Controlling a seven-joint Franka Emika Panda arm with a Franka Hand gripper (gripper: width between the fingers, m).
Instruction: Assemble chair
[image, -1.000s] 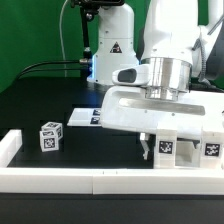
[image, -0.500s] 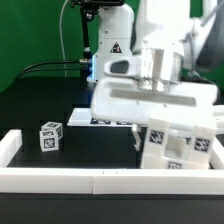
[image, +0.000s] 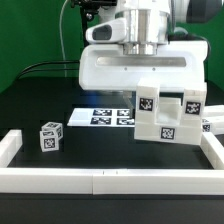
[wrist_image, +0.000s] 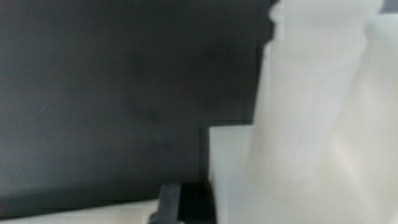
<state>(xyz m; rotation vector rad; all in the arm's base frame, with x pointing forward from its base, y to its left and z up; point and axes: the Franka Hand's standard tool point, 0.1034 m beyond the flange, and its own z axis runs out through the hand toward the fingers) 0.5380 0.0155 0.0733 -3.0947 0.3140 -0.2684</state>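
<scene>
My gripper (image: 148, 98) is shut on a white chair part (image: 168, 116) that carries several black-and-white tags. It holds the part in the air above the black table, towards the exterior view's right, slightly tilted. In the wrist view the same white part (wrist_image: 320, 120) fills one side, blurred and close, and one dark fingertip (wrist_image: 173, 203) shows beside it. A small white cube-shaped part (image: 50, 135) with tags lies on the table at the exterior view's left.
The marker board (image: 100, 118) lies flat behind the held part. A low white wall (image: 100, 181) borders the table's front and both sides. Another tagged white part (image: 213, 125) shows at the right edge.
The gripper has risen with the white chair part, lifting it off the table by the front wall, and has shifted towards the exterior view's left and back.
</scene>
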